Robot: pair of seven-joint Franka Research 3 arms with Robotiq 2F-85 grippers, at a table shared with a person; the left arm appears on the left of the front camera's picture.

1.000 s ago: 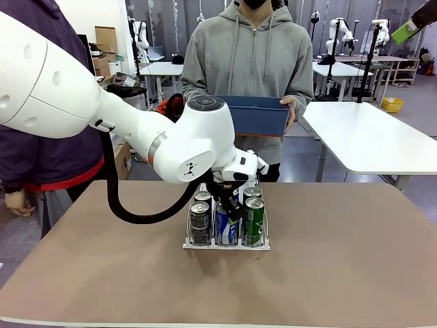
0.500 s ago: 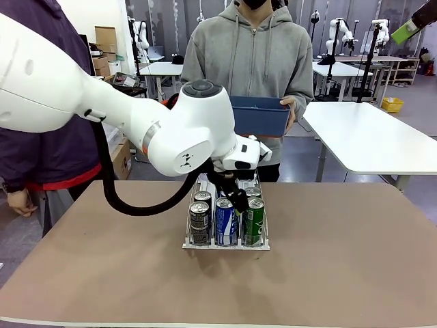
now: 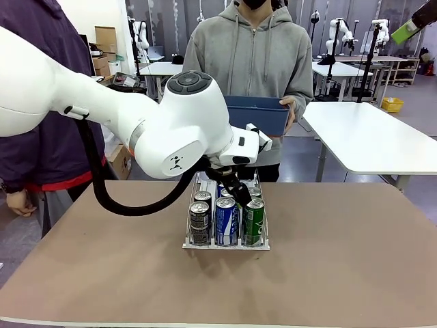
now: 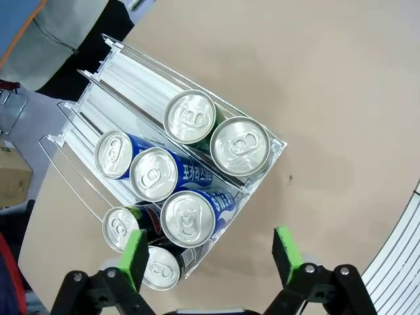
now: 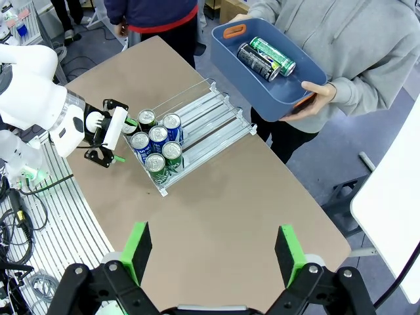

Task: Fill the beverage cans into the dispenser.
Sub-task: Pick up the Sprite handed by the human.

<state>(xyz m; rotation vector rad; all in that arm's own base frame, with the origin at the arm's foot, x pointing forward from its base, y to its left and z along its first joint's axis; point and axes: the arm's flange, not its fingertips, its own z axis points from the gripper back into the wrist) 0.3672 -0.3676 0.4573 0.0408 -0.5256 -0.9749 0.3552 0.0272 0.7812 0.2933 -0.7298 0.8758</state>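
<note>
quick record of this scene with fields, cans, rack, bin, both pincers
dispenser: three lanes, standing on the table
cans in dispenser: seven upright at the robot-side end; two green, three blue-and-white, two dark
blue bin: held by the person at the far side
two more cans: lying in the bin, one dark, one green
left pincer: open, above the dispenser's front end, holding nothing
right pincer: open, high over the table, holding nothing

You count: cans (image 4: 189, 218) in dispenser (image 4: 131, 72) 7 (green 2, blue 3, black 2) | cans in bin (image 5: 249, 85) 2 (black 1, green 1) | dispenser 1 | bin 1
</note>
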